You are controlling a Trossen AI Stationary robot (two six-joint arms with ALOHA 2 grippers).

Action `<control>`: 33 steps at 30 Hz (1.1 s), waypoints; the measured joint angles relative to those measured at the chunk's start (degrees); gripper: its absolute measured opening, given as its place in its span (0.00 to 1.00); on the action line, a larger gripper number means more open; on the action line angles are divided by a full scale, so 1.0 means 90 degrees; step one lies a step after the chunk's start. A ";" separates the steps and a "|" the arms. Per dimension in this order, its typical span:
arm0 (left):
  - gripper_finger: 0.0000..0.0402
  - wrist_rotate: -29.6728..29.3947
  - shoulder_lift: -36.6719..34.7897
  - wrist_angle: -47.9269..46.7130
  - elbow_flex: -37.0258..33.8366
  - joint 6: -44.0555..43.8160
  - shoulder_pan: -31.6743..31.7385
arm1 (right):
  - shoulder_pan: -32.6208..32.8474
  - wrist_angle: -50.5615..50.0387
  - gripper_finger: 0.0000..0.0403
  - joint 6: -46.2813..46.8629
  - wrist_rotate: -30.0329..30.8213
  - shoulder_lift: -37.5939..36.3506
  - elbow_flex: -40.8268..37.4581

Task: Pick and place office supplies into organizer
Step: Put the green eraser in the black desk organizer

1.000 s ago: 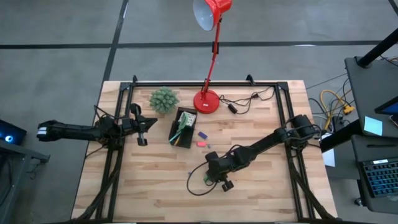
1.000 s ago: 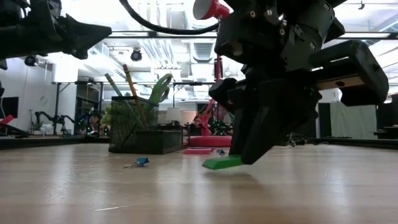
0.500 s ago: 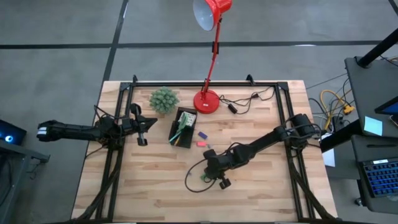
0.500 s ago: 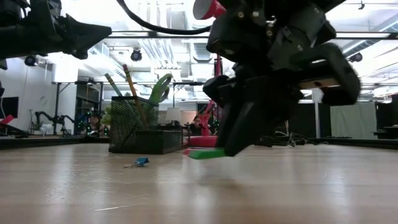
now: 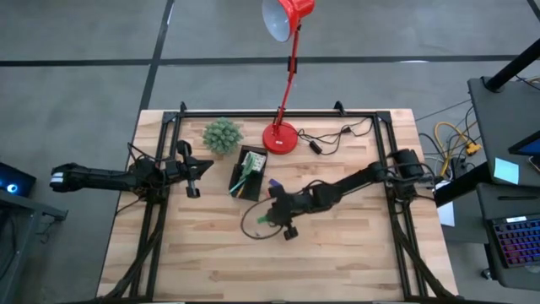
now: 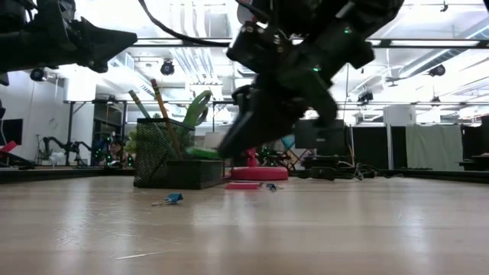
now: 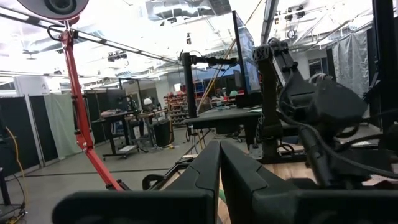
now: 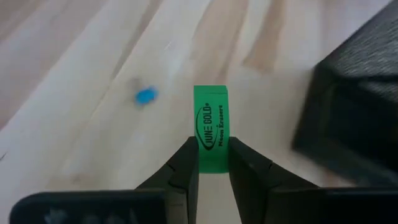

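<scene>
The right tool (image 8: 213, 163) grips a flat green rubber eraser (image 8: 211, 127) and has carried it up off the wooden table (image 5: 354, 253) toward the black mesh organizer (image 5: 245, 174) (now just beside it). The left tool (image 5: 193, 171) waits, clenched. The organizer's compartments are hard to see.

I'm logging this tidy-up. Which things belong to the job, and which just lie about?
Job:
- green rectangular eraser in right gripper
- black mesh organizer
- small blue clip
- flat pink piece

Lying about:
- red desk lamp
- green spiky plant
</scene>
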 joint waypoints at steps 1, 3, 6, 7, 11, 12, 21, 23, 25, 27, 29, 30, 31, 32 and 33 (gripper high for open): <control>0.00 0.0000 0.0000 0.0002 0.0000 0.0000 -0.0002 | -0.0064 0.0138 0.17 -0.0026 -0.0004 0.0000 0.0000; 0.00 0.0000 0.0000 0.0000 0.0000 0.0000 -0.0002 | -0.0199 0.0448 0.17 -0.0021 -0.0002 0.0000 0.0000; 0.00 -0.0002 0.0000 0.0000 0.0000 0.0000 -0.0002 | -0.0401 0.0839 0.17 0.0016 -0.0003 -0.0003 0.0000; 0.00 0.0000 0.0000 0.0001 0.0000 0.0000 -0.0001 | -0.0467 0.0935 0.17 0.0028 -0.0003 -0.0005 0.0000; 0.00 0.0000 0.0000 0.0000 0.0000 0.0000 0.0000 | -0.0757 0.1160 0.17 0.0300 -0.0002 -0.0005 0.0000; 0.00 0.0000 0.0000 0.0000 0.0000 0.0000 -0.0002 | -0.0834 0.1171 0.17 0.0398 -0.0002 -0.0005 0.0000; 0.00 -0.0002 0.0001 0.0000 0.0000 0.0002 -0.0002 | -0.1449 0.1205 0.17 0.1175 -0.0005 -0.0005 0.0001; 0.00 -0.0002 0.0001 0.0000 0.0000 0.0002 -0.0002 | -0.1555 0.1211 0.17 0.1374 -0.0009 -0.0005 0.0002; 0.00 -0.0002 0.0002 -0.0003 0.0000 0.0002 -0.0002 | -0.1653 0.1205 0.17 0.1551 -0.0010 -0.0005 0.0002; 0.00 -0.0002 -0.0001 0.0000 0.0000 0.0002 -0.0001 | -0.1722 0.1205 0.17 0.1692 -0.0014 -0.0005 0.0002; 0.00 -0.0002 0.0002 -0.0001 0.0000 0.0005 -0.0001 | -0.1758 0.1207 0.17 0.1742 -0.0012 -0.0005 0.0002; 0.00 -0.0002 -0.0002 -0.0001 0.0000 0.0005 -0.0002 | -0.1767 0.1205 0.17 0.1750 -0.0014 -0.0005 0.0002; 0.00 -0.0002 -0.0006 0.0000 0.0000 0.0005 -0.0002 | -0.1768 0.1198 0.17 0.1750 -0.0012 -0.0005 0.0002; 0.00 -0.0002 -0.0007 0.0000 0.0000 0.0005 -0.0002 | -0.1762 0.1195 0.17 0.1752 -0.0015 -0.0005 0.0002; 0.00 -0.0002 -0.0007 -0.0001 0.0000 0.0005 -0.0002 | -0.1757 0.1194 0.17 0.1772 -0.0027 -0.0005 0.0002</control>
